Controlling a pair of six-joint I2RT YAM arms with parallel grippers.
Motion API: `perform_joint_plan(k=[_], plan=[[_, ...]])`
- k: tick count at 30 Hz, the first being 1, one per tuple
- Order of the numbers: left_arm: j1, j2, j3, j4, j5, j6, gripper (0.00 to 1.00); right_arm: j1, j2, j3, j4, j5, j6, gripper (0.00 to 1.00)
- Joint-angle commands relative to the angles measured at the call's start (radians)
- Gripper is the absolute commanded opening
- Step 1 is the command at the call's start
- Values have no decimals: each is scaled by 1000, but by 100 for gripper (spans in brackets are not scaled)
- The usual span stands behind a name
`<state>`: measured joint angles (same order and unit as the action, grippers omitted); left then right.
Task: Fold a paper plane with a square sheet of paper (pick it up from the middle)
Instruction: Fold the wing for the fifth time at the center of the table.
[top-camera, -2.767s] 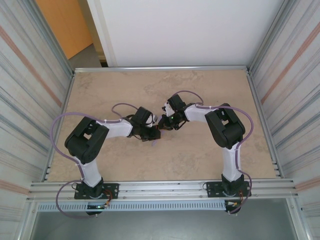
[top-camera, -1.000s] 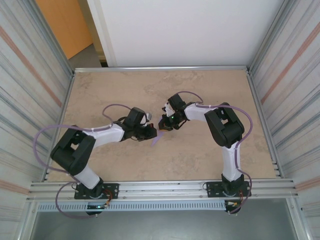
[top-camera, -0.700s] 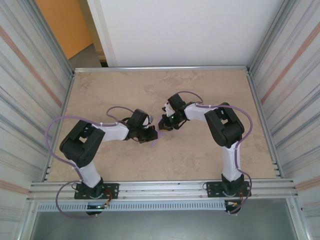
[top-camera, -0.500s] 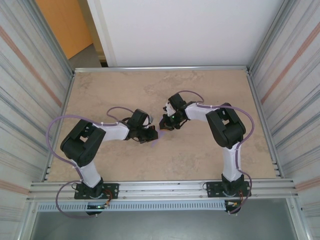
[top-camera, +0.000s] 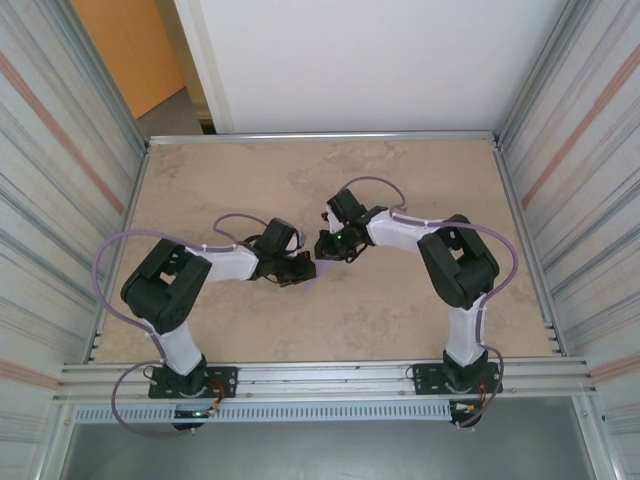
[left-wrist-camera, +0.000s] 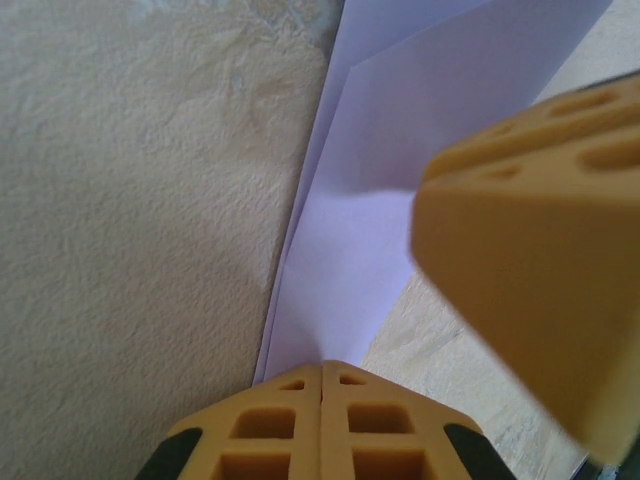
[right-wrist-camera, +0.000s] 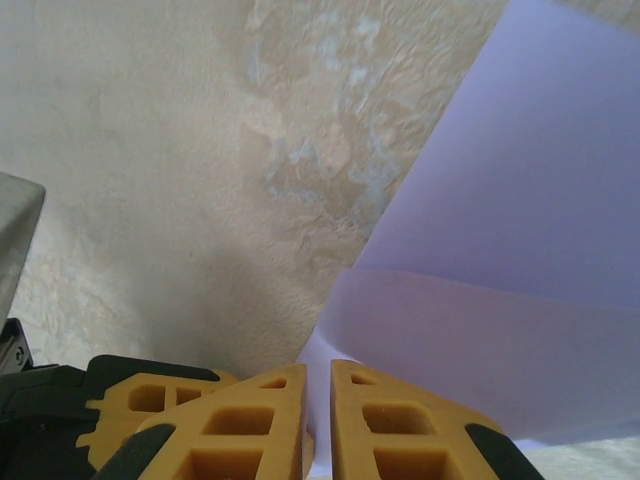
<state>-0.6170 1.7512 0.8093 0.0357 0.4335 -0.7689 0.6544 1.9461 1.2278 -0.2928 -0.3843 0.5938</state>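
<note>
The lavender sheet of paper (left-wrist-camera: 400, 190) is folded into overlapping layers and runs up away from my left gripper (left-wrist-camera: 321, 372), which is shut on its near end. In the top view a sliver of the paper (top-camera: 312, 283) shows beside the left gripper (top-camera: 306, 268), with the right gripper (top-camera: 322, 250) right against it. My right gripper (right-wrist-camera: 319, 372) has its jaws a narrow gap apart with the paper's edge (right-wrist-camera: 520, 230) in that gap. The right finger (left-wrist-camera: 540, 250) looms over the paper in the left wrist view.
The beige stone-patterned table (top-camera: 400, 310) is fenced by metal rails, with corrugated walls on both sides. The two arms meet at the table's middle, and the left gripper's fingers (right-wrist-camera: 150, 400) sit close to the right gripper's left side.
The left gripper has stayed near the middle. The right gripper has shifted slightly left, closer to the left gripper and the paper.
</note>
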Motion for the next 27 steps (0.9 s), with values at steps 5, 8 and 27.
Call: perform_joint_plan(k=[5, 8, 27], plan=[[-9, 52, -50, -76, -40, -44, 0, -2, 21, -93, 127, 74, 105, 13], [-9, 51, -69, -70, -45, -66, 0, -29, 15, -157, 202, 87, 129, 13], [-32, 61, -199, -6, -50, -173, 0, -278, -35, -325, 422, 103, 161, 14]])
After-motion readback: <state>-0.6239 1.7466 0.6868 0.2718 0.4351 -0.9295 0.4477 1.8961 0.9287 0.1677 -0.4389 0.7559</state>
